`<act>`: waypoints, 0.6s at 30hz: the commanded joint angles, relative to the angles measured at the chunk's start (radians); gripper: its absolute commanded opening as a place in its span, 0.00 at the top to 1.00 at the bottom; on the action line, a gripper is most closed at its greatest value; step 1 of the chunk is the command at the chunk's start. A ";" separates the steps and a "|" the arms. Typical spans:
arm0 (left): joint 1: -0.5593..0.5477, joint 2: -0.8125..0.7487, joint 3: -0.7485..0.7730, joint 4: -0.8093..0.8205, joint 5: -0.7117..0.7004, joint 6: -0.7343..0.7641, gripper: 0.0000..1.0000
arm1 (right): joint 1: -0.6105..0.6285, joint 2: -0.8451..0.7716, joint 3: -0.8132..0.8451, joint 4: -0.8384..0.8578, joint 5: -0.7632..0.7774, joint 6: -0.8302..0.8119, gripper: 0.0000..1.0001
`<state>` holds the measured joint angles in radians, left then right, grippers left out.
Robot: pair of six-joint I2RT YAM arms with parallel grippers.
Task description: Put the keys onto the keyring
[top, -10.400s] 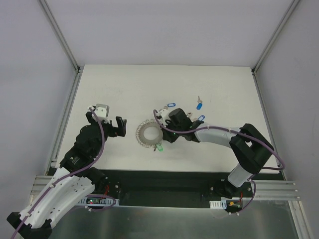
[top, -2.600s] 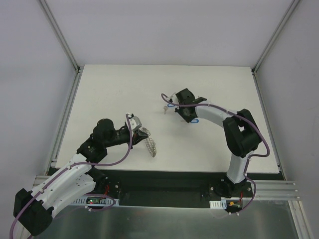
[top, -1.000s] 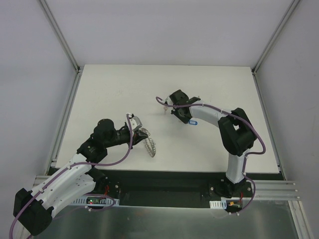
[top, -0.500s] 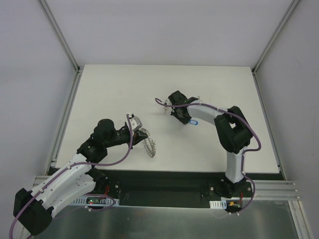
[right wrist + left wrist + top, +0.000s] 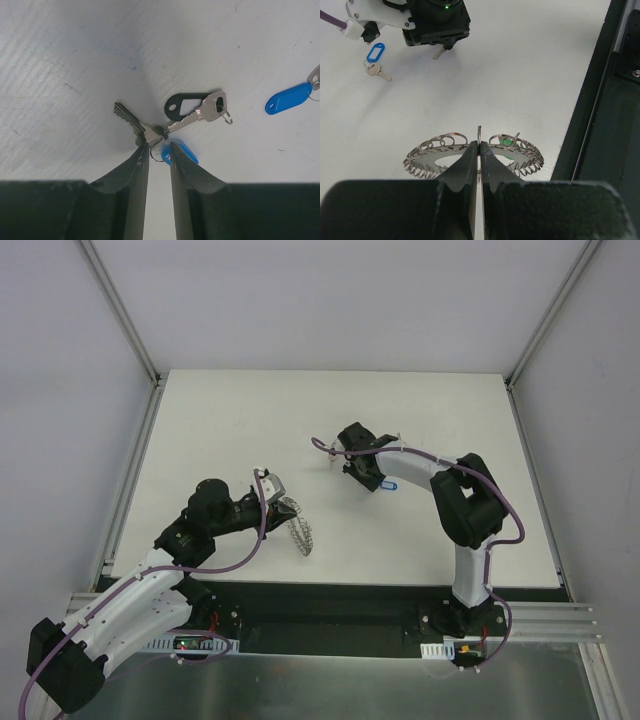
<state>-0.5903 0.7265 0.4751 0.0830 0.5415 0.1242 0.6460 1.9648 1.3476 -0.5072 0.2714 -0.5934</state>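
- Top external view: the left hand (image 5: 283, 506) is pinched shut on the keyring (image 5: 303, 533), which stands up on edge off the white surface (image 5: 230, 420) and leans out just beyond the fingertips.
- The right hand (image 5: 348, 468) points down at the surface, well apart from the left one. A blue tag (image 5: 389, 485) shows just beside its wrist.
- Left wrist view: the fingers (image 5: 465, 165) are closed tight on one thin wire loop at the keyring's (image 5: 432, 152) rim. The coils fan out to both sides of the tips, with a green spot (image 5: 507, 142) just right of them.
- Far ahead of those tips, the right hand (image 5: 441, 46) hangs low over the surface, a blue-tagged key (image 5: 374, 56) lying off to its side.
- Right wrist view: the right hand (image 5: 159, 150) has its tips parted by a narrow gap, clamping nothing. A silver key (image 5: 131, 121) lies just ahead of the left tip, with its small wire loop in the gap and its blue tag beside the right tip.
- A dark-tagged key (image 5: 192, 106) lies just ahead, touching the silver one.
- Another blue tag (image 5: 289, 98) lies well off to the right.
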 commanded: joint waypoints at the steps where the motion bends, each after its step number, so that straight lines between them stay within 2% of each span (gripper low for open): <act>1: -0.011 -0.004 0.028 0.040 0.002 0.018 1.00 | 0.007 -0.064 0.002 -0.036 -0.018 -0.011 0.73; 10: -0.011 -0.001 0.030 0.040 0.002 0.019 1.00 | 0.007 -0.057 -0.005 -0.025 -0.014 -0.028 0.70; 18: -0.013 -0.004 0.028 0.040 0.003 0.018 1.00 | 0.009 -0.007 0.004 -0.021 0.023 -0.042 0.73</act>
<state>-0.5903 0.7273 0.4751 0.0826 0.5411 0.1246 0.6487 1.9537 1.3437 -0.5110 0.2607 -0.6155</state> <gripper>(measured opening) 0.008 0.280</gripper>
